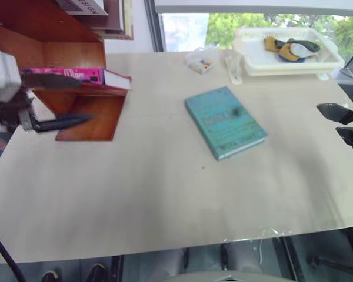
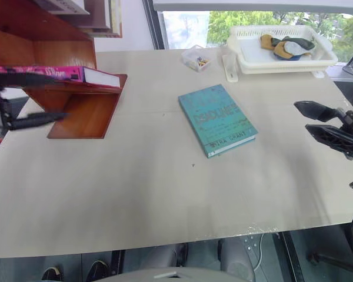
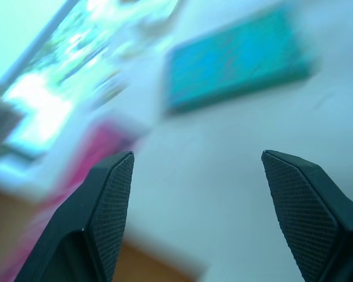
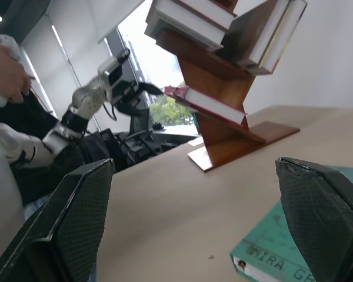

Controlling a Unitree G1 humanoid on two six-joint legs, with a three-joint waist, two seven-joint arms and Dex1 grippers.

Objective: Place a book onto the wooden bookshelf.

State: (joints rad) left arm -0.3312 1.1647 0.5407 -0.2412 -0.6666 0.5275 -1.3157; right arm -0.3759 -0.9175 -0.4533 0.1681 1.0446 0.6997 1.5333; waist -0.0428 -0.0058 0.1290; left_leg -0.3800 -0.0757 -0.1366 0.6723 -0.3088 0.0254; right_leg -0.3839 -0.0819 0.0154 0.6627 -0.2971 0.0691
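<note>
Pink book [image 1: 76, 75] lay flat on wooden bookshelf [image 1: 88, 117], long axis along the board. Left tool [image 1: 53, 100] gaped empty just beside it; right tool [image 2: 317, 122] open, empty, far off.

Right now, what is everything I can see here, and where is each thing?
Table: one, pale beige, under everything.
Wooden bookshelf: one, reddish-brown, angled boards, on the table's far left.
Pink book: one, magenta with white page edges, lying on a low board of the bookshelf.
Other books: several, pale spines, on the bookshelf's upper boards.
Teal book: one, lying flat mid-table.
White tray: one, at the far right by the window, with cloth items inside.
Small clear box: one, left of the tray.
Person's hand: one, behind the table in the right wrist view.
Left gripper: black, jaws open, by the bookshelf.
Right gripper: black, jaws open, above the table's right edge.
</note>
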